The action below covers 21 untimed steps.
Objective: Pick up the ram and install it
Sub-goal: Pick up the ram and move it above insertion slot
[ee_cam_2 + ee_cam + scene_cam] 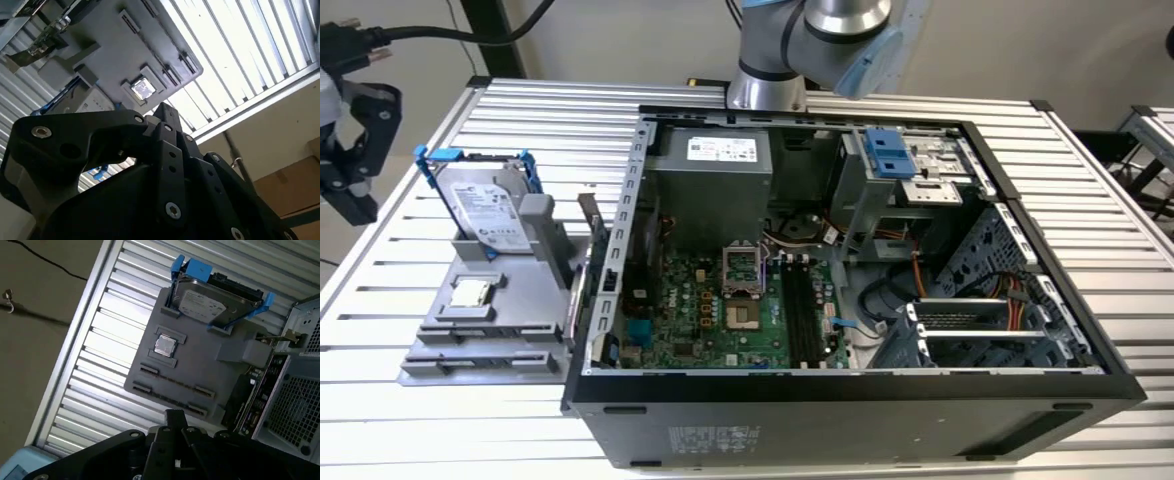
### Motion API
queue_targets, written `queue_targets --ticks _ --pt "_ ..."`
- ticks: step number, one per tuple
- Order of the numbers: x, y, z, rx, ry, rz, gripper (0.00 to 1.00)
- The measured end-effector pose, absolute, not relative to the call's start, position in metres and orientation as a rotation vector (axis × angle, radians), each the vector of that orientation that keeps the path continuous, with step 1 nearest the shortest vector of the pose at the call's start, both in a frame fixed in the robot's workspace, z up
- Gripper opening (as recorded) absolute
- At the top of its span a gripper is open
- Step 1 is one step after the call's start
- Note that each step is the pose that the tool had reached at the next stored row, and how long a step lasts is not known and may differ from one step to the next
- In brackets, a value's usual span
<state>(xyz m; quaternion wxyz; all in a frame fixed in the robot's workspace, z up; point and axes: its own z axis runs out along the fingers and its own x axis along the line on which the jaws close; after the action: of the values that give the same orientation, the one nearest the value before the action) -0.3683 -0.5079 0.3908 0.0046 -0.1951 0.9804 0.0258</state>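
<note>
the gripper point(175, 416), spread or pressed together i can't tell, hangs near the tabletop point(100, 340) edge, no ram standing in the gray holder point(200, 370) beside the computer case point(300, 390).

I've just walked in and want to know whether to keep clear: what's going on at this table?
A robot arm is working at an open computer case on a slatted table. Its claw hangs at the exterior view's left, past a grey parts tray that stands beside the case. The tray carries a hard drive in a blue bracket and a small silver processor chip. The memory slots in the case look empty, so nothing seems installed yet.
</note>
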Motion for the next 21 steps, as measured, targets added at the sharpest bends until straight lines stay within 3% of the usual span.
queue_targets --ticks 21 --pt "-0.3683 -0.507 0.3906 -1.153 2.921 0.082 0.0"
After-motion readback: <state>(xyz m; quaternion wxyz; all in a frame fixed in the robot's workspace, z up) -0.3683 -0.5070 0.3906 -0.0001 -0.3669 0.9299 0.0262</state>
